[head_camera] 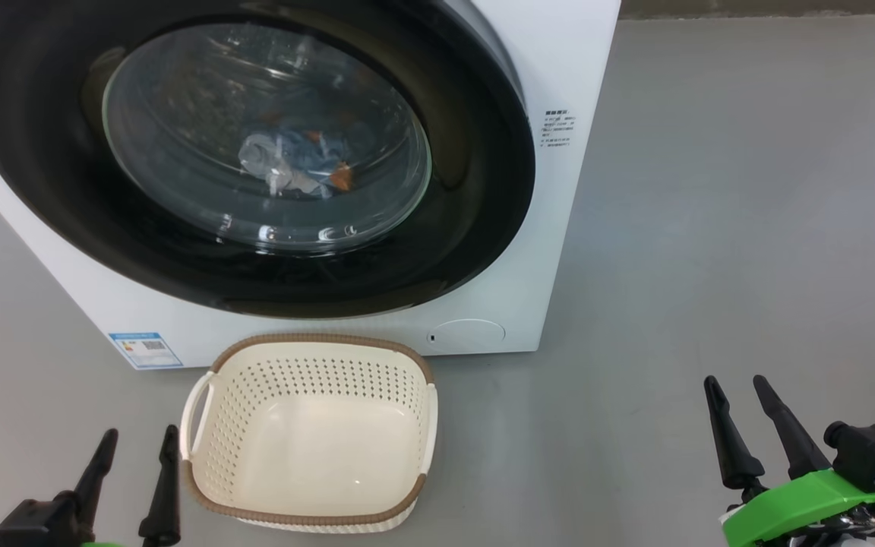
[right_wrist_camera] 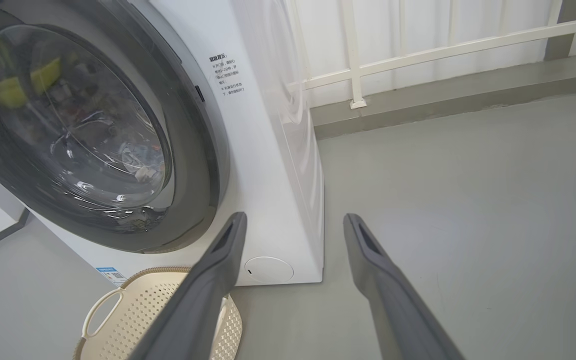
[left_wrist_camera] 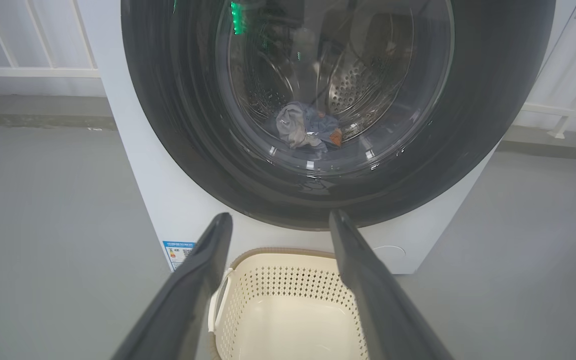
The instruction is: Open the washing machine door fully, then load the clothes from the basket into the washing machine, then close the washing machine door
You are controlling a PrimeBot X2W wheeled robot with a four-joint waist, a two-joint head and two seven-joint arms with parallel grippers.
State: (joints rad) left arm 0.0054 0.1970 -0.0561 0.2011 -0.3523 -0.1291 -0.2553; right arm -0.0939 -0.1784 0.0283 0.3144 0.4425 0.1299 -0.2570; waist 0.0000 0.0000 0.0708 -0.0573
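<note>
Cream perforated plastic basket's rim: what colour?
Brown, with a woven look, on the cream basket; clearest in the head view.

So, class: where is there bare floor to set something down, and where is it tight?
Widest: grey floor right of the big white front-loading washing machine and cream perforated plastic basket, ahead of the right gripper. Narrower: left of the basket, by the left gripper. Tight: between basket and machine.
</note>
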